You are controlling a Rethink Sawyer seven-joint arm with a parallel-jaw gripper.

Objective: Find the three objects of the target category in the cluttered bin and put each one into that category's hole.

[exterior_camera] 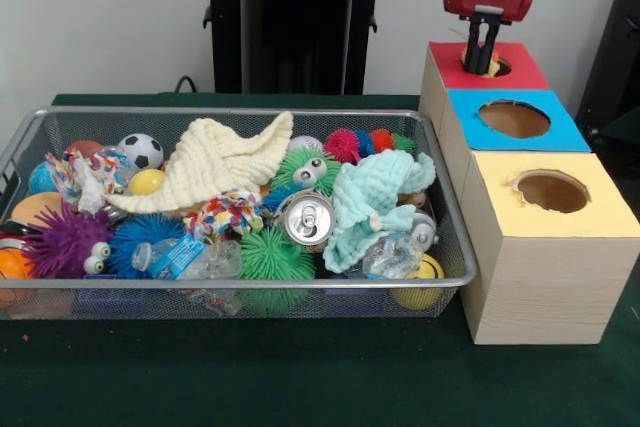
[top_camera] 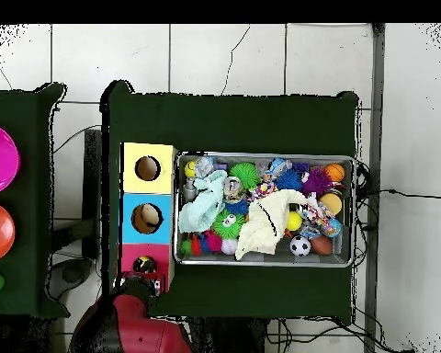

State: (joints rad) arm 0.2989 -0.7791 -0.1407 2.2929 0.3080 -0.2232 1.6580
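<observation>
My gripper [exterior_camera: 482,59] hangs at a tilt over the red-topped hole [exterior_camera: 520,73] on the far wooden box, its tips at the opening. It looks shut on a small yellow and orange plush animal [exterior_camera: 491,67] that sits partly inside the hole. In the overhead view the red arm covers the gripper [top_camera: 143,278] beside the red box [top_camera: 130,267]. The silver wire-mesh bin [exterior_camera: 250,112] lies left of the boxes, full of clutter; it also shows in the overhead view [top_camera: 265,154]. The tiger-striped plush shows in the red-topped hole in the overhead view.
The blue-topped hole [exterior_camera: 514,119] and the yellow-topped hole [exterior_camera: 551,191] stand nearer the camera. The bin holds a cream cloth [exterior_camera: 215,162], a mint cloth [exterior_camera: 365,202], a drink can [exterior_camera: 306,219], spiky balls, a soccer ball [exterior_camera: 141,150] and plastic bottles.
</observation>
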